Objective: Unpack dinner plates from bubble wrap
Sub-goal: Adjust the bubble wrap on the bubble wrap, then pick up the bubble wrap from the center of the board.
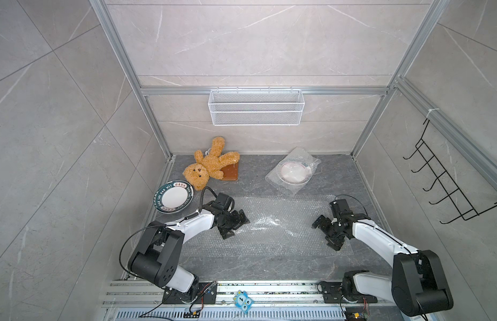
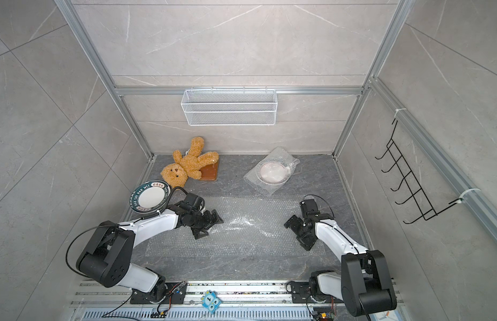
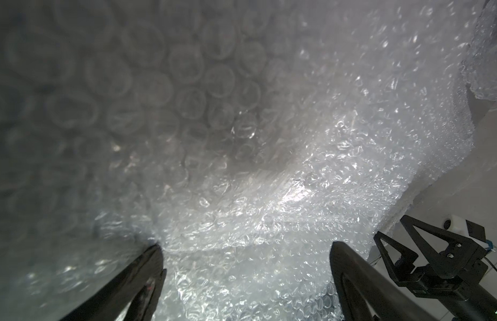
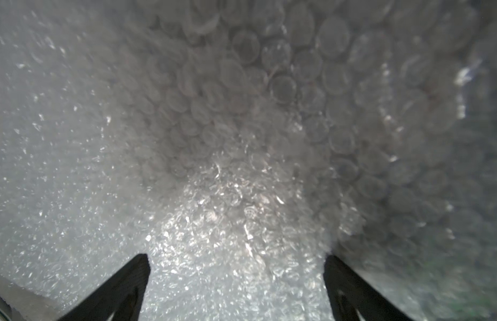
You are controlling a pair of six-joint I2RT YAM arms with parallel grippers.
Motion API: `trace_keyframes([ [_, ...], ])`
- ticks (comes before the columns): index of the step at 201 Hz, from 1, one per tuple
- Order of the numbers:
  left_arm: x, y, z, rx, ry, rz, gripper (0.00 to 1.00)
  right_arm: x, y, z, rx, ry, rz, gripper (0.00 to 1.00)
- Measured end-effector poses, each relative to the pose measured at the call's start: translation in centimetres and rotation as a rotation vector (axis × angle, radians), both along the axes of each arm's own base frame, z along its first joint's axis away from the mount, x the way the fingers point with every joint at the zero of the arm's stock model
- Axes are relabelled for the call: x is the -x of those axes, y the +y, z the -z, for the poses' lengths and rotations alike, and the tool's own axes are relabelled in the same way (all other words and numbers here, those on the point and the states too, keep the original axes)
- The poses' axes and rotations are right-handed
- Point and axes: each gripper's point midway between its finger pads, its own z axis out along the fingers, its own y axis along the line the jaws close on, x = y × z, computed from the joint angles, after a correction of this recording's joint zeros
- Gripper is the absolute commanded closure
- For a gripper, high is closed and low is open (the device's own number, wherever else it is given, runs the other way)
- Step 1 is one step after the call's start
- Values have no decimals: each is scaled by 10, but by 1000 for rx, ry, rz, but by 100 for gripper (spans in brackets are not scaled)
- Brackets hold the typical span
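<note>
Bubble wrap sheet (image 1: pixel 272 222), clear, spread flat on the tabletop (image 1: pixel 255 266), reaching from the left fingers (image 1: pixel 235 225) to the right fingers (image 1: pixel 326 233). Both pairs stand wide apart over it, clamping nothing. Bare dinner plate (image 1: pixel 173 198), green-rimmed, lies outboard of the left fingers and apart from them, just beside a teddy bear (image 1: pixel 207 166) sprawled on a brown slab (image 1: pixel 230 173); wrapped dinner plate (image 1: pixel 295 172), inside a bubble wrap pouch (image 1: pixel 298 154), lies beyond the right fingers, well apart.
</note>
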Motion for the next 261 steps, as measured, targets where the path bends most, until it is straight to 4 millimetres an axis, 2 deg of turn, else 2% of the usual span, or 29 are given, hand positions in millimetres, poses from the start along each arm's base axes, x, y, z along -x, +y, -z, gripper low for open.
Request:
trace_keyframes([
  [89, 2, -4, -5, 62, -20, -16, 1, -16, -19, -6, 29, -58, 82, 0],
  [130, 4, -14, -14, 129, -13, -5, 1, -41, -18, -47, 23, -201, 67, 1],
  [169, -10, -27, -47, 189, -83, 18, 1, -65, -13, -84, 4, -306, 31, 3],
  [189, -14, -35, -61, 206, -121, 36, 1, -82, -7, -96, -22, -347, 14, 3],
  [213, -12, -49, -66, 218, -134, 78, 1, -117, 3, -102, -69, -386, -7, 5],
  [261, -10, -93, -46, 223, -111, 174, 1, -194, 15, -84, -122, -435, -18, 12],
])
